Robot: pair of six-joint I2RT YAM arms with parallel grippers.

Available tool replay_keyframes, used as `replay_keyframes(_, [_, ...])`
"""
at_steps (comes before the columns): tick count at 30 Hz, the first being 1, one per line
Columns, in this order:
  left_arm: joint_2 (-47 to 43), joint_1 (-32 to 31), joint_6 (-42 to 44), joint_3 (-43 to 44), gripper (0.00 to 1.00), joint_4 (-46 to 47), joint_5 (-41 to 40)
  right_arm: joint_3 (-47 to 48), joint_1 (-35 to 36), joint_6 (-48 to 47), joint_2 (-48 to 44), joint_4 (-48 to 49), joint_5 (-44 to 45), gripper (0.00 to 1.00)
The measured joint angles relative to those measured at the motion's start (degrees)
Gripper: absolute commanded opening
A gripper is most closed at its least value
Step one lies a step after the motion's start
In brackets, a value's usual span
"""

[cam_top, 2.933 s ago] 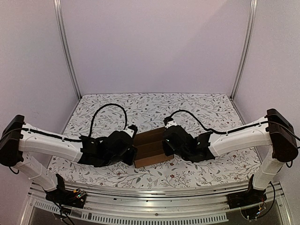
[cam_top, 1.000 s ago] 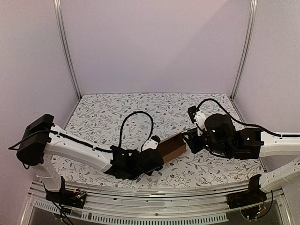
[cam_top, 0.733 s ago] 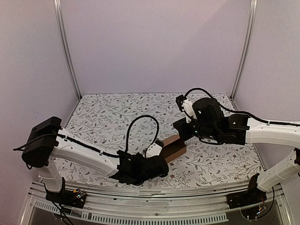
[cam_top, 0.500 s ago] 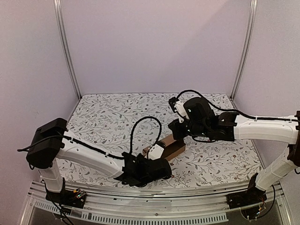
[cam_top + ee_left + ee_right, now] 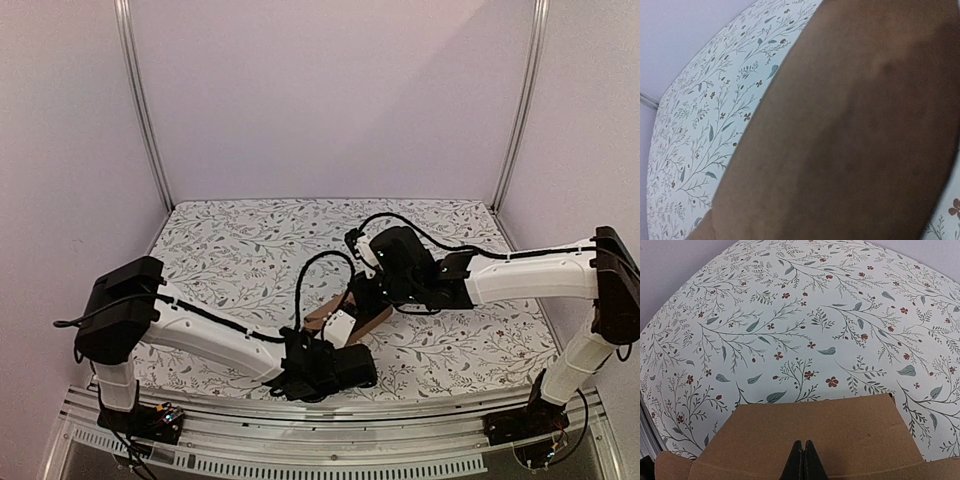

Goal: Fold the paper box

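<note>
Lilac walls, floral-print table (image 5: pixel 230 250). Left arm runs low along the near edge. The left gripper (image 5: pixel 342 330) is at the near end of the paper box (image 5: pixel 374 318); fingers hidden, grip cannot be told. Right arm reaches in from the right. The right gripper (image 5: pixel 802 460) has its tips pinched together against a cardboard panel. Box plain brown, set diagonally, table centre.

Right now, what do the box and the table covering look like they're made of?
The paper box: plain brown cardboard, matte and faintly fibrous, unprinted, with a creased fold line. It is probably thin board, though no cut edge shows clearly. The table covering: a flat white sheet printed with leaves and small red flowers, without glare. Whether it is cloth or paper, I cannot tell.
</note>
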Motion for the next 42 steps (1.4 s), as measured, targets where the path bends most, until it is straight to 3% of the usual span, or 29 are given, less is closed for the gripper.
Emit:
replay_keyframes(8, [-0.2,0.0,-1.1,0.5,0.48,-4.1,-2.1,-0.7,0.0,1.2,1.1,3.7,-1.6,0.00])
replay_keyframes(31, [-1.0,0.0,1.4,1.2,0.68,-8.3,-1.7,-3.9,-0.5,4.6,1.7,10.1,-3.9,0.00])
replay_keyframes(42, [-3.2,0.5,2.5,0.2,0.82,-7.2,7.5,-3.7,-1.0,3.8,2.8,9.1,-6.0,0.00])
